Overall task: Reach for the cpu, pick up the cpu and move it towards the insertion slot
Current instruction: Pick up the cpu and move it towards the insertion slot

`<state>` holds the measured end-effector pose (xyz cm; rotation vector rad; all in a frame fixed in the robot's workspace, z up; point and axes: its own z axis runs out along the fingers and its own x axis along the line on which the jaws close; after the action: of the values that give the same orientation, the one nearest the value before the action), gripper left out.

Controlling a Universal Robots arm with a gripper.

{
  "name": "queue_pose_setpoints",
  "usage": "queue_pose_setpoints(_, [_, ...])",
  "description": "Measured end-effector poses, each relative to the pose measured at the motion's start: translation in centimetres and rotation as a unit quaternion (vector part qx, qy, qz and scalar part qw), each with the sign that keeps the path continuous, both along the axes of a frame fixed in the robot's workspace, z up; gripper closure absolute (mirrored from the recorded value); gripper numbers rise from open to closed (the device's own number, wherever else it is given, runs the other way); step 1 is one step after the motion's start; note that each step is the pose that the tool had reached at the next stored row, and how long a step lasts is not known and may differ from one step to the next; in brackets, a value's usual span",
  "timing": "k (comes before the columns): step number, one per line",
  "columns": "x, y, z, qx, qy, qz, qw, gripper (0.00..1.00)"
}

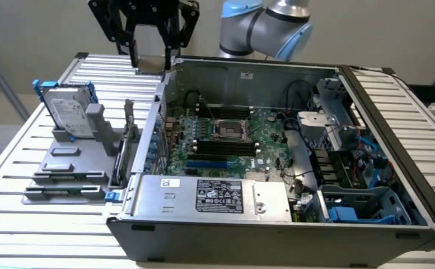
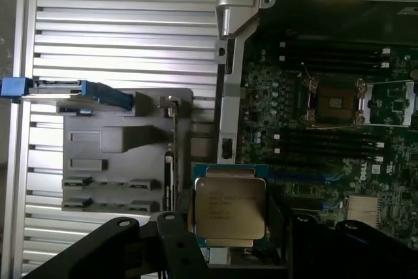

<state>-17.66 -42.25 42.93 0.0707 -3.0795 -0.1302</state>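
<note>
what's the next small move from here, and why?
Probably carry the cpu sideways over the open case toward the insertion slot. The end effector holds the chip high above the case's rear corner, beside the motherboard, and the socket sits uncovered, off to one side of the chip.

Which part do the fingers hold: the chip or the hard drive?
The small square chip; the bigger hard drive stands apart in its grey holder.
</note>
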Motion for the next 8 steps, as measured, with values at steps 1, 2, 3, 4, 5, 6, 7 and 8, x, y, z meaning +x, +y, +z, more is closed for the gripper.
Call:
queue_pose_setpoints(1, [0.4, 0.03, -0.08, 0.0000, 0.0000, 0.000, 1.0000, 0.45])
queue_pose_setpoints(2, [0.9, 0.06, -0.15, 0.0000, 0.0000, 0.000, 1.0000, 0.45])
queue_pose_setpoints(3, [1.3, 0.10, -0.24, 0.0000, 0.0000, 0.000, 1.0000, 0.45])
queue_pose_setpoints(4, [1.8, 0.15, -0.33, 0.0000, 0.0000, 0.000, 1.0000, 0.45])
queue_pose_setpoints(5, [2.2, 0.22, -0.44, 0.0000, 0.0000, 0.000, 1.0000, 0.45])
queue_pose_setpoints(6, [2.7, 0.30, -0.56, 0.0000, 0.0000, 0.000, 1.0000, 0.45])
queue_pose_setpoints(7, [3.2, 0.41, -0.71, 0.0000, 0.0000, 0.000, 1.0000, 0.45])
queue_pose_setpoints(8, [3.6, 0.53, -0.87, 0.0000, 0.0000, 0.000, 1.0000, 0.45])
